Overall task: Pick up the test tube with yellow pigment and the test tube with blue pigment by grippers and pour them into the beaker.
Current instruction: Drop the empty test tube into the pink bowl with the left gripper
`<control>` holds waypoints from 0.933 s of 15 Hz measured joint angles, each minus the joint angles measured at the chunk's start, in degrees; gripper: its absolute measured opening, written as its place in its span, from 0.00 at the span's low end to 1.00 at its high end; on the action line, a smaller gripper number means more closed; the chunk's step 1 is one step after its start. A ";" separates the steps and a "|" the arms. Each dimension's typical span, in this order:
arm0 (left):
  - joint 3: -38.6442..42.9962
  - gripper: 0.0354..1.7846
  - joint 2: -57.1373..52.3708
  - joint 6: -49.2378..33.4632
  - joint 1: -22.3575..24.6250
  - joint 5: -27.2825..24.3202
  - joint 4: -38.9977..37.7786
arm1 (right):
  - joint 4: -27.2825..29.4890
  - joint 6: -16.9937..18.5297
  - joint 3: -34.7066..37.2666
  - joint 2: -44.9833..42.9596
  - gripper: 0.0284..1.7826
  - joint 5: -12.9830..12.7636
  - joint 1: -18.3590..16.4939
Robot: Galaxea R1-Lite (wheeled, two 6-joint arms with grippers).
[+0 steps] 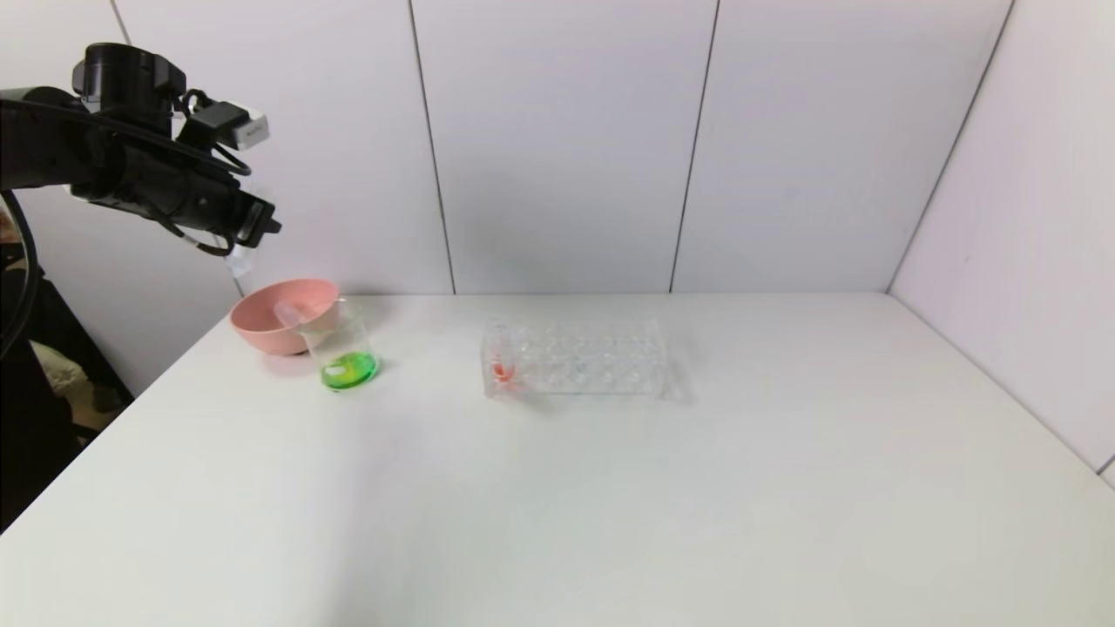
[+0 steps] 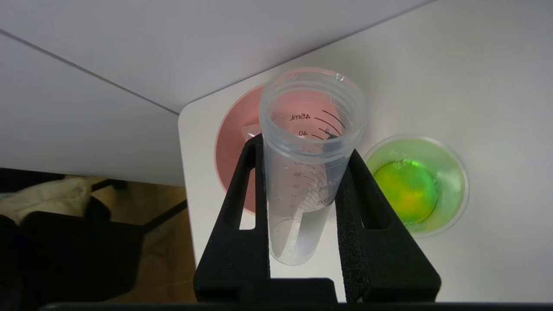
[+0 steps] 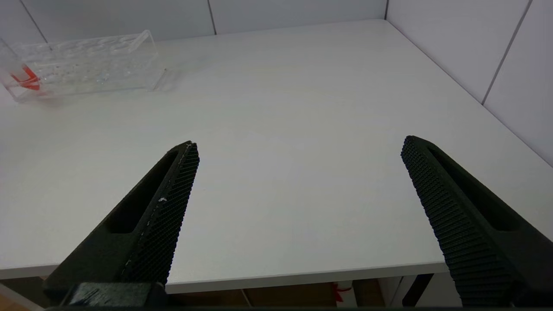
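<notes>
Left gripper (image 2: 302, 151) raised above the pink bowl (image 1: 283, 315) at the table's (image 1: 610, 488) far left corner, clamped on an empty clear graduated tube (image 2: 304, 172), open mouth facing up. A second clear tube (image 1: 289, 314) lies in the bowl. Beaker (image 1: 347, 353) just beside the bowl, holding green liquid. Clear tube rack (image 1: 575, 359) mid-table, one red-liquid tube (image 1: 503, 370) at its left end. Right gripper (image 3: 298, 151) low at the table's near edge, fingers spread wide, holding nothing.
</notes>
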 joint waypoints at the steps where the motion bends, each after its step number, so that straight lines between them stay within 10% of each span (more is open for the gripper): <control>1: 0.24 0.24 0.00 -5.79 -0.05 -0.50 -1.58 | 0.00 0.01 0.00 0.00 0.96 0.00 0.00; 6: 2.60 0.24 2.06 -30.94 0.04 -1.44 -14.26 | 0.00 0.00 0.00 0.00 0.96 0.02 0.00; 14: 5.55 0.24 8.05 -32.45 1.44 -1.11 -23.02 | 0.00 0.00 0.00 0.00 0.96 0.00 0.00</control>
